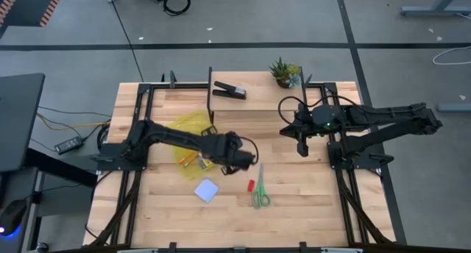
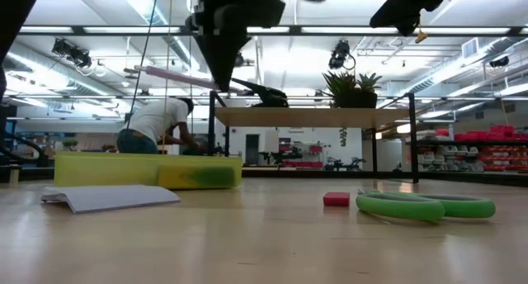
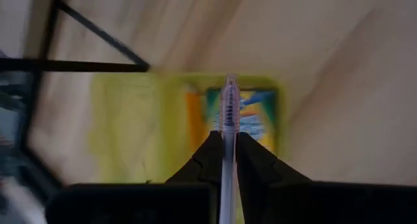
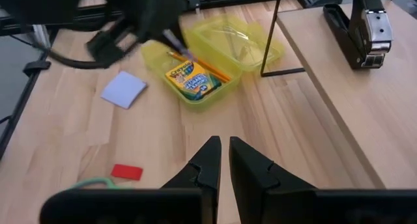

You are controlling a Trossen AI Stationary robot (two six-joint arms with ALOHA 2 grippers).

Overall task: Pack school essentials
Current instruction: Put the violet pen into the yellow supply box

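An open yellow case [image 1: 190, 139] lies at the table's left middle, with the crayon box [image 4: 193, 79] and orange pencils [image 4: 220, 71] in its base. My left gripper [image 1: 224, 161] hovers over that base, shut on the pink pen [image 2: 177, 76]. The pale blue notepad [image 1: 207, 190], the red eraser [image 1: 250, 185] and the green-handled scissors [image 1: 259, 198] lie flat on the table toward the near edge. My right gripper [image 4: 223, 149] hangs shut and empty above the table's right side. My left gripper pinches the pen's barrel [image 3: 229, 142] between its two fingers. The pen lies across the fingers and sticks out to the side of them. The fingers slant down from above. The pen is lifted clear, above the crayon box in the case.
A black stapler [image 1: 229, 90] and a small potted plant [image 1: 285, 71] stand on the raised shelf at the far edge. Black frame rails [image 1: 147, 128] run along both sides of the table. A person bends down in the room beyond the table.
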